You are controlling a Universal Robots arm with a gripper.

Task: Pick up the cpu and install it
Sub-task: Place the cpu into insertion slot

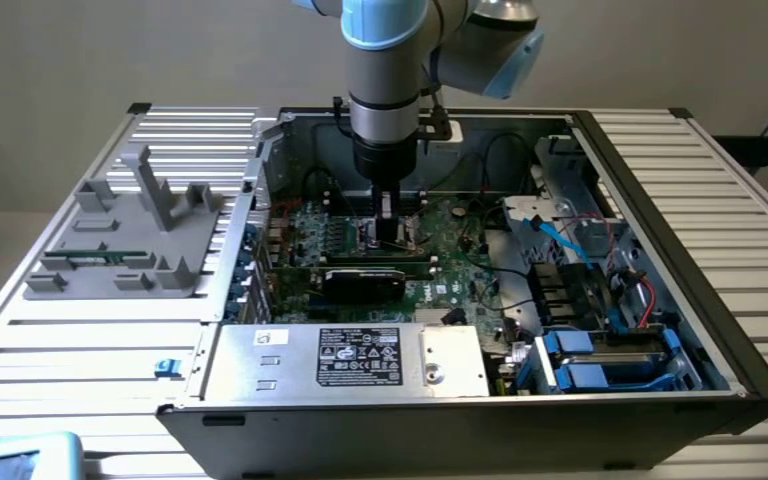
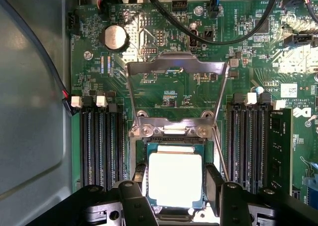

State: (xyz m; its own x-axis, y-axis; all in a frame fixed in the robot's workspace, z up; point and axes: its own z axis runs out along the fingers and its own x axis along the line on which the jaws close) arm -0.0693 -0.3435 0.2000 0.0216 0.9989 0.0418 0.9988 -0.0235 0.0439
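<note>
The cpu (image 2: 175,179), a small square chip with a bright silver top, sits between my gripper's (image 2: 175,186) two dark fingers (image 2: 140,186), which press against its opposite edges. It is directly over the dark socket (image 2: 171,136) on the green motherboard. I cannot tell whether it rests in the socket or hangs just above it. The socket's metal bracket (image 2: 176,67) stands swung open beyond it. In the exterior view my gripper (image 1: 388,238) reaches straight down into the open computer case (image 1: 651,200), low over the board.
Memory slots (image 2: 99,141) flank the socket on both sides, and black cables (image 2: 223,37) run over the board. A silver box with a white label (image 1: 344,355) and a black card (image 1: 364,280) lie near the gripper. A grey fixture (image 1: 131,235) stands at the exterior view's left.
</note>
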